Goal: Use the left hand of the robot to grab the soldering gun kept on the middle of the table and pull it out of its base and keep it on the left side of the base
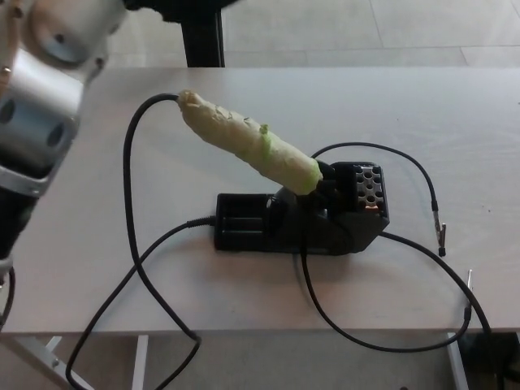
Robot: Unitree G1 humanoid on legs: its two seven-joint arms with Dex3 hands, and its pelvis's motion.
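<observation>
The soldering gun (248,146), its handle wrapped in pale green tape, leans up and to the left out of its black base (301,223) in the middle of the table (455,114). Its black cable (130,187) runs from the handle's top end down over the table's front edge. My left arm (45,89), silver and large in the picture, comes in at the upper left, well above and left of the gun. Only a dark part of the left hand (154,8) shows at the top edge, apart from the gun. The right hand does not show.
A thin black lead with a clip (439,231) curves from the base toward the right edge of the table. Another cable (349,333) loops off the front edge. A black post (201,41) stands behind the table.
</observation>
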